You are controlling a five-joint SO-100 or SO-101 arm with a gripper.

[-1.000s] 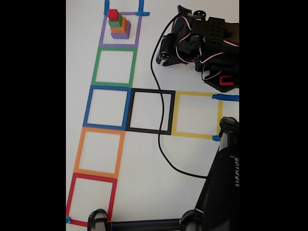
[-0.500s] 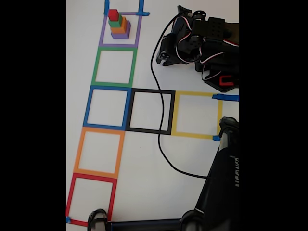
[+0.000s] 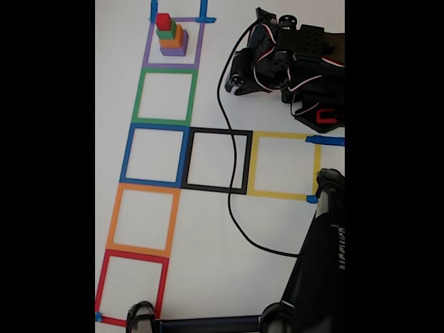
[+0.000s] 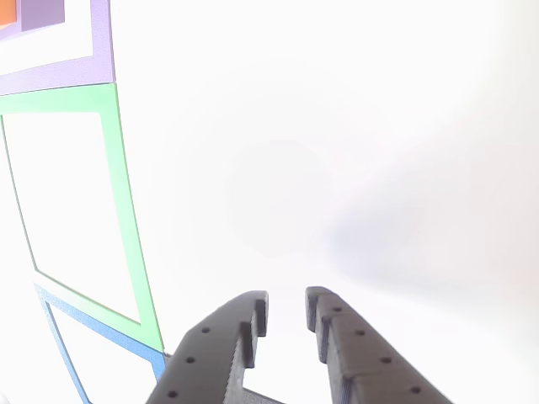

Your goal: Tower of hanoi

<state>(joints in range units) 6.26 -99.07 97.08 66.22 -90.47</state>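
In the fixed view the tower of hanoi stands stacked at the top left inside the purple tape square (image 3: pixel 200 43). The purple cube (image 3: pixel 175 49) is at the bottom, then the orange cube (image 3: pixel 173 38), the green cube (image 3: pixel 166 32) and the red cube (image 3: pixel 164 21) on top. My arm (image 3: pixel 291 62) sits folded at the top right, well apart from the stack. In the other view my gripper (image 4: pixel 286 307) hovers over bare white table, slightly open with nothing between its fingers. A corner of the purple cube (image 4: pixel 42 13) shows at the top left there.
A column of tape squares runs down the table: green (image 3: pixel 165 71), blue (image 3: pixel 158 127), orange (image 3: pixel 143 187), red (image 3: pixel 136 255). Black (image 3: pixel 218 131) and yellow (image 3: pixel 281 136) squares branch right. A black cable (image 3: pixel 229 201) crosses the table. A black stand (image 3: pixel 322 257) fills the bottom right.
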